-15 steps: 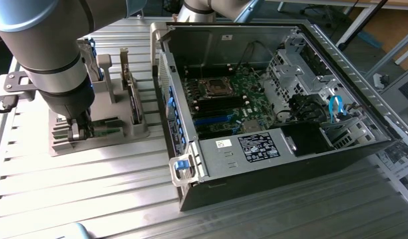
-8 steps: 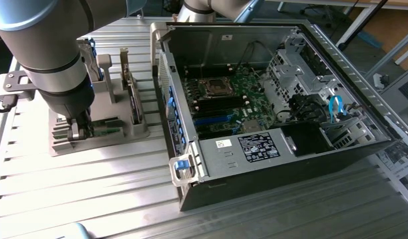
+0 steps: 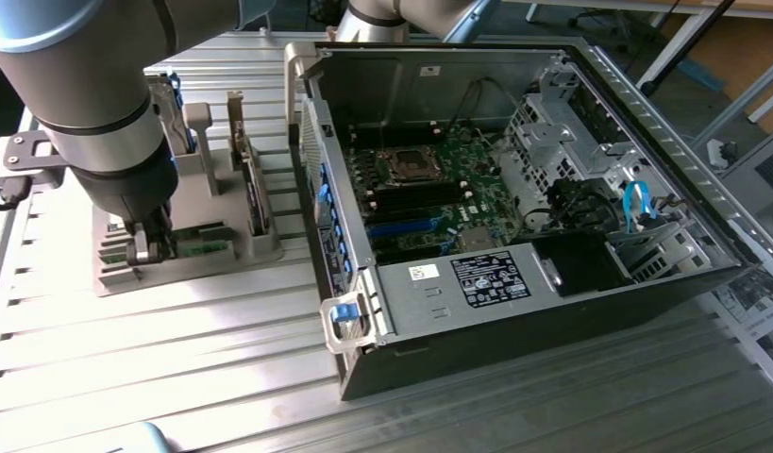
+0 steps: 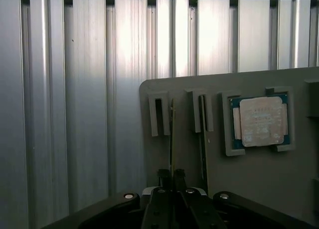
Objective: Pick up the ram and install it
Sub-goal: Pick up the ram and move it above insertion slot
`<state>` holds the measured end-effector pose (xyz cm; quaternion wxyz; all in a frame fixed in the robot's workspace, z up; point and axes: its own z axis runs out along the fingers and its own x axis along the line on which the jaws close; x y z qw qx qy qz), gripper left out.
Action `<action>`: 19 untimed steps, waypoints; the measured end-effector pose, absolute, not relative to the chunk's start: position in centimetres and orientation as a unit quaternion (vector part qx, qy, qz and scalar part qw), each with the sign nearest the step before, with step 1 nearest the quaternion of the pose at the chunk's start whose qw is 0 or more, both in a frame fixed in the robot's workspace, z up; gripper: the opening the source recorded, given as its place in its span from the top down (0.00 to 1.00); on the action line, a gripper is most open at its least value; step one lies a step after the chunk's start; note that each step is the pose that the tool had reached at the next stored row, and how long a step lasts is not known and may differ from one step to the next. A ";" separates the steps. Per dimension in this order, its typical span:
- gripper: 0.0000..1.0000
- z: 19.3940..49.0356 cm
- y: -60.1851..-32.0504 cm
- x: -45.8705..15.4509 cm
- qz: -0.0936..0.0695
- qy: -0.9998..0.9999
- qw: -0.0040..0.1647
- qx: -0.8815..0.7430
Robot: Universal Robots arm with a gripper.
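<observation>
down at the grey holder (image 4: 249,189), the gripper (image 4: 172,175) is closed on the ram (image 4: 172,134), pinching the thin green stick, which stands on edge on the holder. a second stick (image 4: 202,139) stands just beside it, then the processor (image 4: 259,122). the open computer (image 3: 487,189) sits nearby on the table (image 4: 75,89).

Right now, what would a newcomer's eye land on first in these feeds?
The open computer case dominates the exterior view's right, its motherboard exposed. At that view's left the arm reaches down to a gray holder, where the gripper is closed on the ram, which stands on edge in its slot. A square processor chip sits in a recess of the same holder.
</observation>
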<state>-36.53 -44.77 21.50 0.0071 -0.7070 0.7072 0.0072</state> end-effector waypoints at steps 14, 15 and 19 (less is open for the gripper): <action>0.86 22.1 -44.8 -36.5 0.007 0.707 0.007 -0.707; 0.86 22.2 -44.8 -36.5 0.007 0.707 0.007 -0.707; 0.86 22.3 -44.8 -36.5 0.007 0.707 0.007 -0.707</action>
